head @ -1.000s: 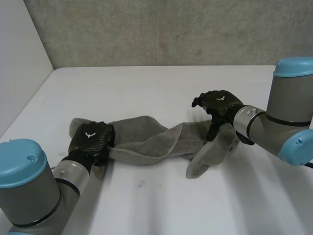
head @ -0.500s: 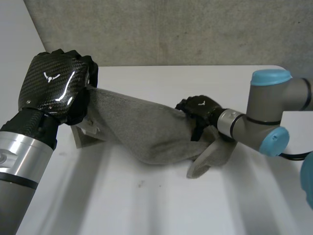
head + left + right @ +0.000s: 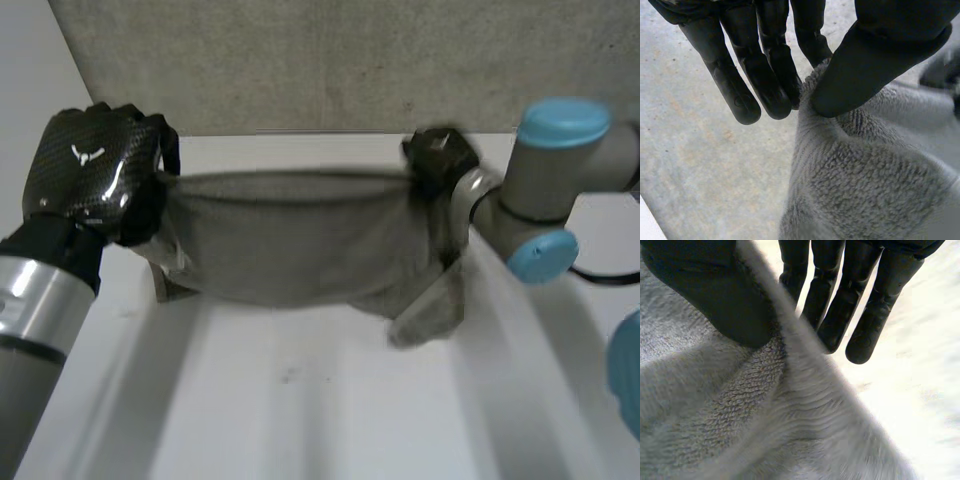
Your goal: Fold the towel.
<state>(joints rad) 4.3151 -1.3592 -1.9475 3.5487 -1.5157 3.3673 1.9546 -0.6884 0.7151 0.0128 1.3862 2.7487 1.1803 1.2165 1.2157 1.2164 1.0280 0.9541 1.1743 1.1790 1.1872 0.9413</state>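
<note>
Grey terry towel (image 3: 300, 245) hangs stretched and sagging over the white tabletop (image 3: 300, 410), its looped pile bunched at both ends; left hand (image 3: 95, 175) pinches one end between thumb and fingers (image 3: 767, 75), right hand (image 3: 440, 158) pinches the other, rough concrete wall (image 3: 350, 60) behind

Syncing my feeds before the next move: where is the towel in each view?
Head view: the towel hangs stretched between the left hand and the right hand.
Left wrist view: one end is pinched between the left hand's thumb and fingers.
Right wrist view: the other end is pinched under the right hand's thumb.
Shared landmark: the two pinch points on the towel's upper edge.
</note>
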